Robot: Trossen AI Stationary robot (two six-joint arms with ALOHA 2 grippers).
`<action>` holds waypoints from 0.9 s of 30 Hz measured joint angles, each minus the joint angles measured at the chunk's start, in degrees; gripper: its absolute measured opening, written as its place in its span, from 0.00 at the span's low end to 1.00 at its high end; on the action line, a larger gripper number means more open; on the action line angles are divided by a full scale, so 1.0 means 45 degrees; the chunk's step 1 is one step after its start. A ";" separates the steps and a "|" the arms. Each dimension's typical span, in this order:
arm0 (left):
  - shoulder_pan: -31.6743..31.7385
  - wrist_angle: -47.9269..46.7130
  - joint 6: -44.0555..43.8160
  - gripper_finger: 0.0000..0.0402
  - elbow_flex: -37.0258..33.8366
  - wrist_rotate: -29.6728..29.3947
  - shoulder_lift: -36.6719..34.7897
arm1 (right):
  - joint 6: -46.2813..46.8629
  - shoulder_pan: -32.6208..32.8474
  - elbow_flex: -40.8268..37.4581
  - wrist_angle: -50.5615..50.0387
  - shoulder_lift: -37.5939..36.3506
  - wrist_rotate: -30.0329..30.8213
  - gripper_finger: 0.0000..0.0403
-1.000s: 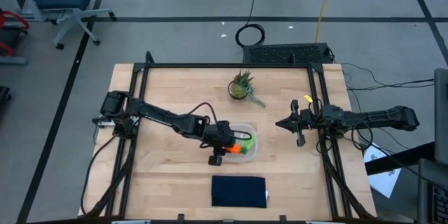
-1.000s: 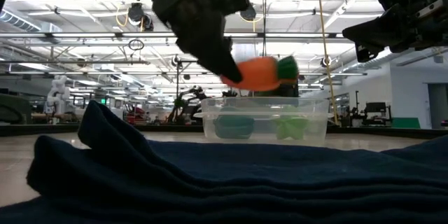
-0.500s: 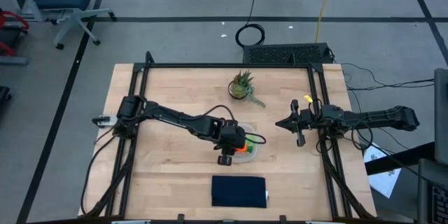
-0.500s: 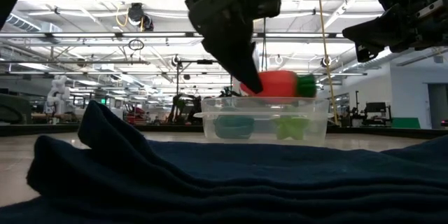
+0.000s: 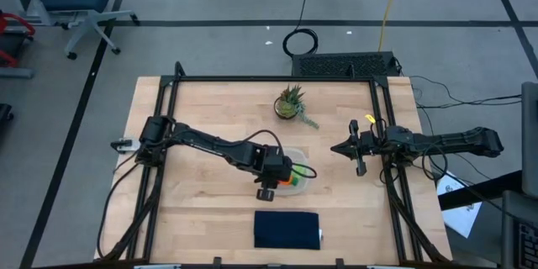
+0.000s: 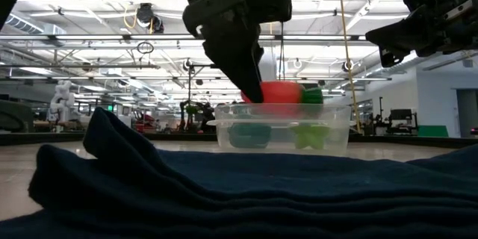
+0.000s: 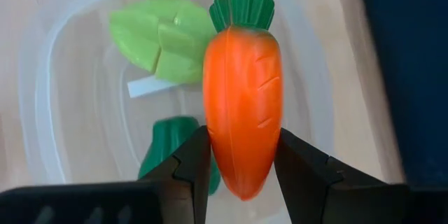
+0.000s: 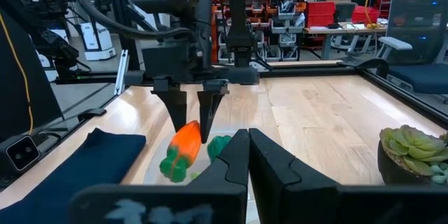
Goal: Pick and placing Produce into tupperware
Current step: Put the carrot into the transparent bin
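My left gripper [image 7: 243, 171] is shut on the orange carrot with a green top [image 7: 241, 105] over the clear tupperware [image 5: 300, 181]. The low view shows the carrot [image 6: 280, 93] at the height of the tupperware's rim [image 6: 284, 107]. On the tupperware's floor lie a dark green lump [image 7: 164, 150] and a light yellow-green leaf piece [image 7: 157, 42]. My right gripper [image 5: 336, 148] waits shut above the table's right side, its own view showing its fingers [image 8: 248, 150] closed together. My left gripper pinches the carrot's pointed half [image 7: 241, 161] between its two fingers [image 7: 192, 161], one on each side. They come slanting steeply down from the table's left and lie across the carrot. The carrot is held roughly level, lifted above the pieces in the tupperware, green top pointing away from the gripper.
A spiky potted plant [image 5: 291, 103] stands at the far middle of the table. A dark navy cloth [image 5: 287, 229] lies near the front edge, just before the tupperware. Bare wood stretches to the left and right of the tupperware.
My left gripper has lowered the carrot slightly over the tupperware, and has tipped more steeply downward. The carrot has sunk from above the rim to rim height and now lies level. The grip has stayed the same.
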 joint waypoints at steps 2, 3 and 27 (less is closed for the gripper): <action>-0.0042 -0.0234 -0.0002 0.33 0.0000 -0.0002 0.0000 | 0.0005 0.0000 -0.0002 0.0000 0.0000 0.0000 0.00; -0.0057 -0.0328 0.0002 0.33 0.0000 -0.0011 0.0000 | 0.0005 0.0000 0.0001 0.0000 0.0000 0.0000 0.00; 0.0245 -0.1139 0.1389 0.33 0.0000 0.0700 0.0000 | 0.0005 0.0005 -0.0004 -0.0093 0.0000 0.0000 0.00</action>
